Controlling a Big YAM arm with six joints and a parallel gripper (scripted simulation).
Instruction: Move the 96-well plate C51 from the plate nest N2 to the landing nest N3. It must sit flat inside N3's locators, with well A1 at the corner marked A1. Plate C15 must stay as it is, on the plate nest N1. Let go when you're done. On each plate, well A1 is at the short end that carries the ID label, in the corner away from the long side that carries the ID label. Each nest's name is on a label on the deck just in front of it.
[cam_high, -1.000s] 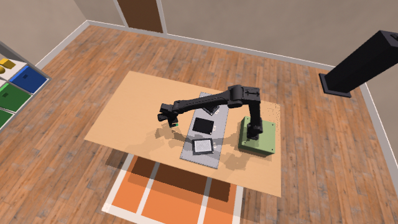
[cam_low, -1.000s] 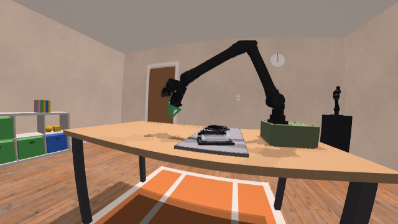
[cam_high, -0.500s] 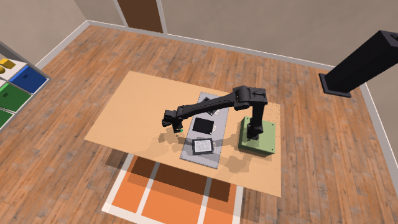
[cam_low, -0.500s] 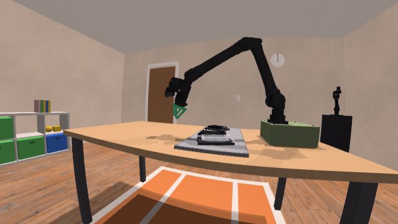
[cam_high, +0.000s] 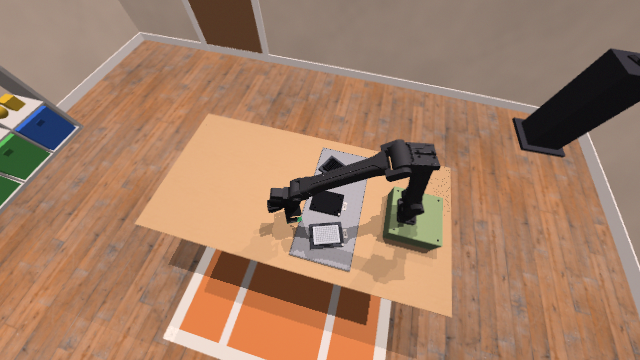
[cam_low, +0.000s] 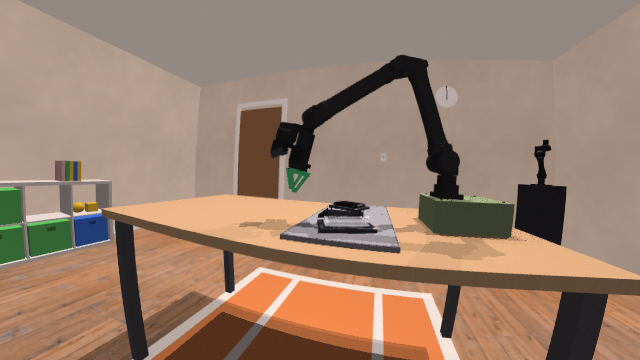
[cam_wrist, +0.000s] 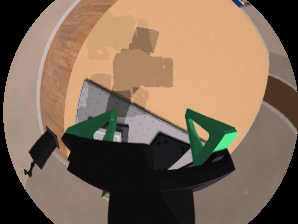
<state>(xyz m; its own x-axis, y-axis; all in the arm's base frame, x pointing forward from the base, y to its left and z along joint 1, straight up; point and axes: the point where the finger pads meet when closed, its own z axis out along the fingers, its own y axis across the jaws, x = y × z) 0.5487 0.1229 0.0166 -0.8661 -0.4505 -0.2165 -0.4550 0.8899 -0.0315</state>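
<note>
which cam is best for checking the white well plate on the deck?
Top view: the white well plate is seen from above, unobstructed, with its well grid visible at the near end of the gray deck. Exterior view shows it only edge-on. In the wrist view the open gripper largely blocks the deck.

Slender matte-black arm (cam_low: 367, 85) with boxy joint housings. Green triangular open-frame fingertips on gripper (cam_low: 298, 180). Base: olive-green block (cam_high: 429, 231).

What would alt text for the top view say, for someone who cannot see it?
Seen from above, the black arm reaches from its green base across a grey deck, its open, empty gripper off the deck's far edge. On the deck sit a white-welled plate, a dark nest and another dark item.
</note>
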